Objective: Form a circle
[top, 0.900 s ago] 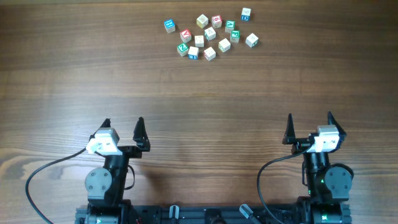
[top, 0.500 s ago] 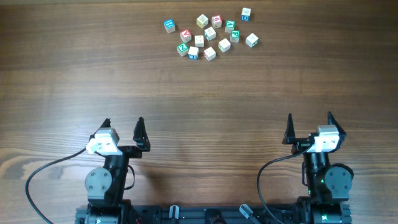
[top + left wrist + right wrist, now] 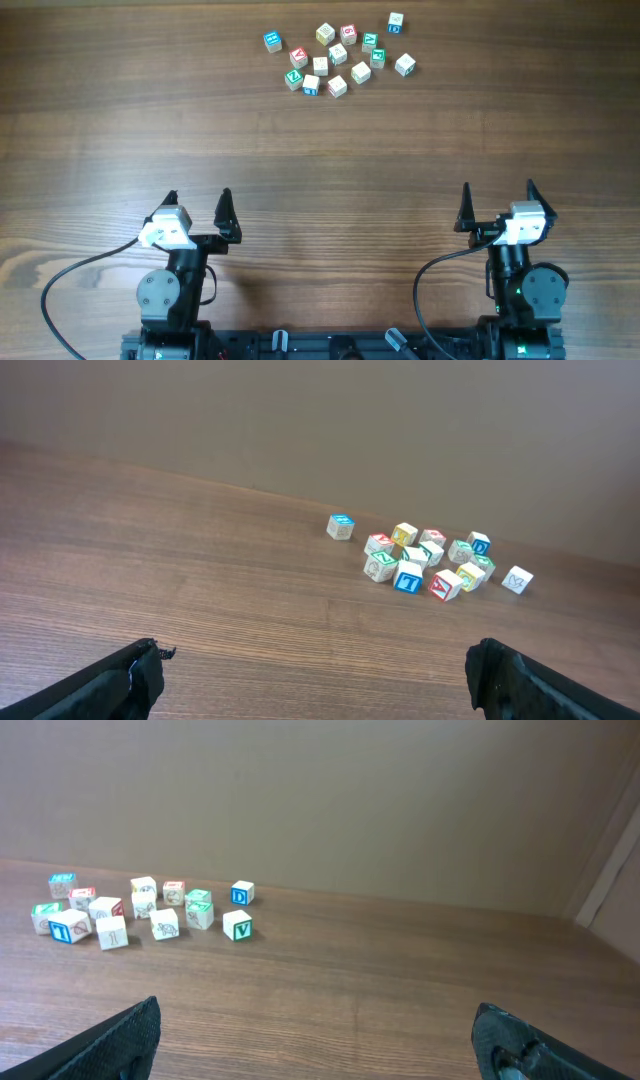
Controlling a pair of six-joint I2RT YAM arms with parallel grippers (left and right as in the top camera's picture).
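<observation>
Fingers (image 3: pixel 226 210) of left gripper (image 3: pixel 197 196) spread wide, nothing betw. them. Right gripper (image 3: pixel 498 190) same: jaws wide, empty. Both sit at near edge, tips pointing to far side, well apart from each other.

Wood-grain table (image 3: pixel 320 150) fills the overhead view; plain brown boards lie betw. grippers & cubes. Beige wall (image 3: pixel 320 420) runs behind the far edge in both wrist views. Black cable (image 3: pixel 70 285) loops out left of the left arm; second cable (image 3: pixel 425 290) curls beside the right arm. Neither reaches the cubes.

Letter cubes (image 3: pixel 335 55): small pale wooden blocks w/ red, blue & green print, in one loose irregular clump at far side of table, roughly midway betw. the two arms' lines, well apart from both grippers. Most sit near or just beside a neighbour. Blue-topped cube (image 3: pixel 272 41) sits at left end, slightly apart. D cube (image 3: pixel 241 893), blue print, stands off at far right corner of the clump. V cube (image 3: pixel 237 926), green print, is at right edge, nearer the arms than the D cube.
</observation>
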